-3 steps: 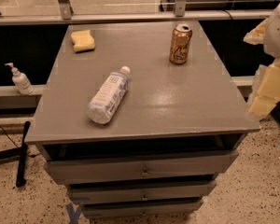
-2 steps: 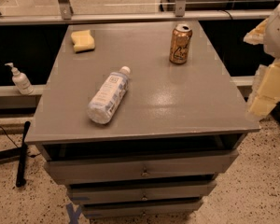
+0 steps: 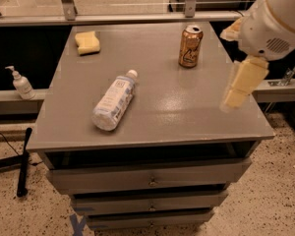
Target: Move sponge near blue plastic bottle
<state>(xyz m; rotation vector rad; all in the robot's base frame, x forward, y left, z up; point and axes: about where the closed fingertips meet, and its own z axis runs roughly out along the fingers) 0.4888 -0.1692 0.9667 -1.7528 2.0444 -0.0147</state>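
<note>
Yellow soft sponge pad; clear bluish plastic bottle, white cap and label; gold metal can; grey tabletop; pale yellow gripper hangs over its right edge.

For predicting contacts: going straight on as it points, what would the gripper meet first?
The gripper, pointing down at the right, would probably meet the bare tabletop there first; depth unclear.

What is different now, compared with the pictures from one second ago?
The gripper moved left, from beyond the right edge of the table to above it. Nothing was taken hold of. The sponge, the bottle and the can stayed where they were.
</note>
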